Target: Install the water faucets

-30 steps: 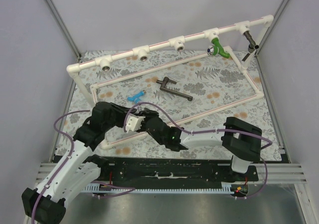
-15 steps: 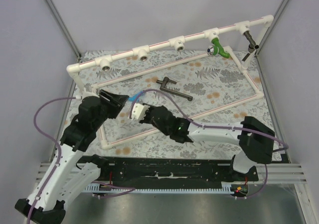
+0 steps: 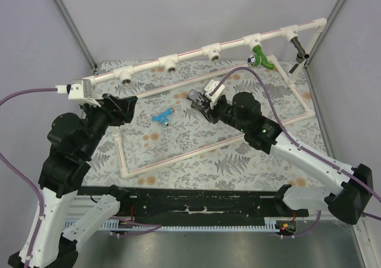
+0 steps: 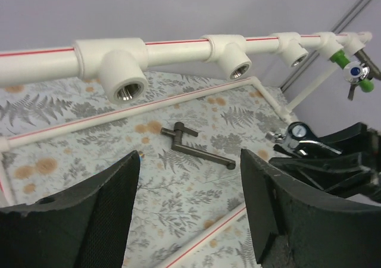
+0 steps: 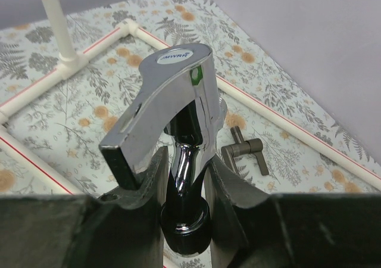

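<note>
The right tool [image 5: 186,178] clamps the shiny chrome lever faucet [image 5: 172,95] above the fern-patterned worktop [image 3: 178,140]; the left tool [image 4: 189,202] gapes wide, holding nothing.

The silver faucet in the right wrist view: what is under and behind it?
Under the silver faucet, the right fingers clamp its stem, its lower end showing between them. Behind lie the patterned mat, a white frame pipe and the dark grey faucet, only partly visible.
</note>
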Robot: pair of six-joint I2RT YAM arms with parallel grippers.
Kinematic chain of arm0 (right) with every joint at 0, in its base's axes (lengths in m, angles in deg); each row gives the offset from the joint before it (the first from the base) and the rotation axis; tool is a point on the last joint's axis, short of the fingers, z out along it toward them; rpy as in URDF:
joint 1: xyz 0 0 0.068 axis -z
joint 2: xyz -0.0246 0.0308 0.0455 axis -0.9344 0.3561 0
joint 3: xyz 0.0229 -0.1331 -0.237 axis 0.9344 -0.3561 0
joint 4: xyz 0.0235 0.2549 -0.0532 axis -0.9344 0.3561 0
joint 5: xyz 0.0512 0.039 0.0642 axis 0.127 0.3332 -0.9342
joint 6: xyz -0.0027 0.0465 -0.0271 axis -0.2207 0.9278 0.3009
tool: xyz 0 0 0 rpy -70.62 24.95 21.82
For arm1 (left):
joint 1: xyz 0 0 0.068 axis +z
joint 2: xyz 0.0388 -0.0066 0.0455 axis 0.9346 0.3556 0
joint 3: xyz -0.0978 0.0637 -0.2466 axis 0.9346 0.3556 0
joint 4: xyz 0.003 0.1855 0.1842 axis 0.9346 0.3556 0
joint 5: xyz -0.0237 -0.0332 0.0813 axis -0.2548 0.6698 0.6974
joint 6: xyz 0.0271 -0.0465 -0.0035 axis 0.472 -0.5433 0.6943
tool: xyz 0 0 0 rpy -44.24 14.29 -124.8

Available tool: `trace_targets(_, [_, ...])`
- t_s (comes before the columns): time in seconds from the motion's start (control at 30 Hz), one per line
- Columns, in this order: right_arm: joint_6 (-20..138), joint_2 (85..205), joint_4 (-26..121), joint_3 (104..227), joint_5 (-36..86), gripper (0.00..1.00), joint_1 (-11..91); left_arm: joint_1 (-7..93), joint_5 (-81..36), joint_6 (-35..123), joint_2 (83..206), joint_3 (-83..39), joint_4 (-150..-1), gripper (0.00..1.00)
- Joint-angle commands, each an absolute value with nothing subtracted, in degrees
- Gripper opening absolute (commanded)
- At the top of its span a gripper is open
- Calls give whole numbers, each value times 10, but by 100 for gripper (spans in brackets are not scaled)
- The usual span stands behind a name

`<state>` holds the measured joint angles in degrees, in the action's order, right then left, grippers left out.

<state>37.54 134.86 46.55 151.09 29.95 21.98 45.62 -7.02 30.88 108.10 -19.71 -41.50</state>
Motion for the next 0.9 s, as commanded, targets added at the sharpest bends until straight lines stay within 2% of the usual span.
trace_targets(0.0, [457, 1305, 440, 1540, 231, 0, 235, 457, -93, 461, 1099, -230, -393, 73])
trace_targets(0.13, [439, 1307, 460, 1568, 233, 0, 236, 458, -61, 486, 1107, -238, -381, 76])
trace_targets(0.27, [323, 1312, 496, 1586, 238, 0, 236, 457, 20, 442, 1132, -260, -355, 79])
trace_targets(0.53, [63, 1293, 382, 1520, 303, 0, 236, 458, 110, 373, 1181, -297, -297, 82])
trace_targets(0.7, [5, 1303, 353, 1503, 317, 0, 237, 458, 198, 398, 1138, -227, -341, 84])
trace_targets(0.87, [13, 1297, 312, 1476, 302, 0, 237, 459, 290, 455, 1066, -88, -453, 86])
